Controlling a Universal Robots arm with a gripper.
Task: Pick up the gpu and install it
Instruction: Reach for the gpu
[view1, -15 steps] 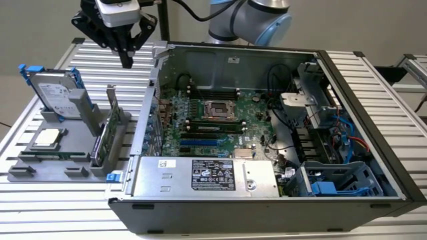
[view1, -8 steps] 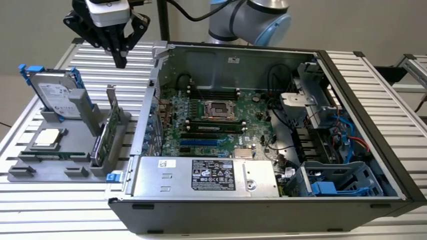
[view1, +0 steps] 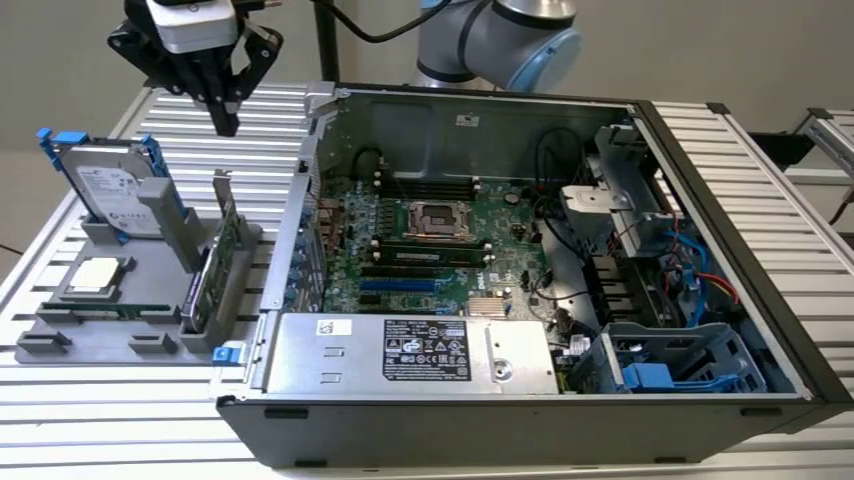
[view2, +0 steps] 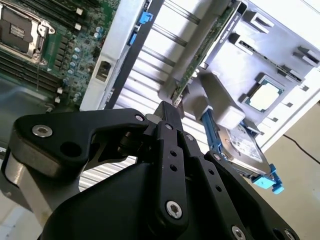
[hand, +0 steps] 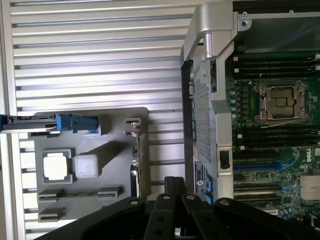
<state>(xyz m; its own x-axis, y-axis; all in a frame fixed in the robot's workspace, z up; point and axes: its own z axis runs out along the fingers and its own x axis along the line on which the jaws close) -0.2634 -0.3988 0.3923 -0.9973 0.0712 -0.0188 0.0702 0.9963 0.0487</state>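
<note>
I have the end effector (view1: 227, 123) hanging above the tabletop (view1: 94, 420), its fingers pressed together with nothing between them. The gpu (view1: 216, 262) stands on edge in the gray holder (view1: 134, 262), below the fingertips and clear of them, just beside the open computer case (view1: 534, 430). A hard drive (view1: 114, 185) with blue rails stands in the same holder, toward the exterior view's left.
</note>
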